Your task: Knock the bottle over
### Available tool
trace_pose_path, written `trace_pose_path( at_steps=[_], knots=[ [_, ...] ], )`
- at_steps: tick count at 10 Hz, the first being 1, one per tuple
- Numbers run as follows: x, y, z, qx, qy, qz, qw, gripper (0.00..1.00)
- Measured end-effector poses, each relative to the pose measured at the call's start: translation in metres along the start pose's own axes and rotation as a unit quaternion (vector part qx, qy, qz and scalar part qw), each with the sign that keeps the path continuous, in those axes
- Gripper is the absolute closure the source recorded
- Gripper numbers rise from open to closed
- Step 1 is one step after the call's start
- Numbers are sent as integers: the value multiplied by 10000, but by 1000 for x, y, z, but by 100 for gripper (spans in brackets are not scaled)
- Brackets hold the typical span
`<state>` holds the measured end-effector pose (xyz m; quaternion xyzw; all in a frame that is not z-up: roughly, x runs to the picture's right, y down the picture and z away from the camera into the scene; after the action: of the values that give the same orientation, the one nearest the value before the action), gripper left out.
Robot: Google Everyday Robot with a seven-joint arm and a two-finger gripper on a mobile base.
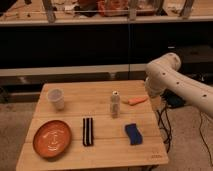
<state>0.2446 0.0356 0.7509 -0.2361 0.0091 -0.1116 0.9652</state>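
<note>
The bottle [115, 104] is small, slim and pale, with a narrower neck and white cap. It stands upright in the middle of the wooden table [100, 150]. My white arm [170, 80] bends in from the right. Its lower end, with the gripper [149, 95], hangs over the table's right edge. That puts it to the right of the bottle, apart from it. An orange item [135, 100] lies on the table between the bottle and the gripper.
A translucent cup [55, 98] stands at the back left and an orange plate [52, 138] at the front left. A black striped object [88, 131] lies at front centre, a blue sponge [133, 133] at front right. Dark shelving rises behind the table.
</note>
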Motion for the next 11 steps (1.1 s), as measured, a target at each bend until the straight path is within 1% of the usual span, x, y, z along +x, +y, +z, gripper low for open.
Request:
trace_pose_path(
  at_steps=[8, 11],
  knots=[
    [-4, -12, 5, 48, 7, -223, 9997, 20],
    [-9, -18, 7, 64, 1, -329, 9994, 20]
  ],
)
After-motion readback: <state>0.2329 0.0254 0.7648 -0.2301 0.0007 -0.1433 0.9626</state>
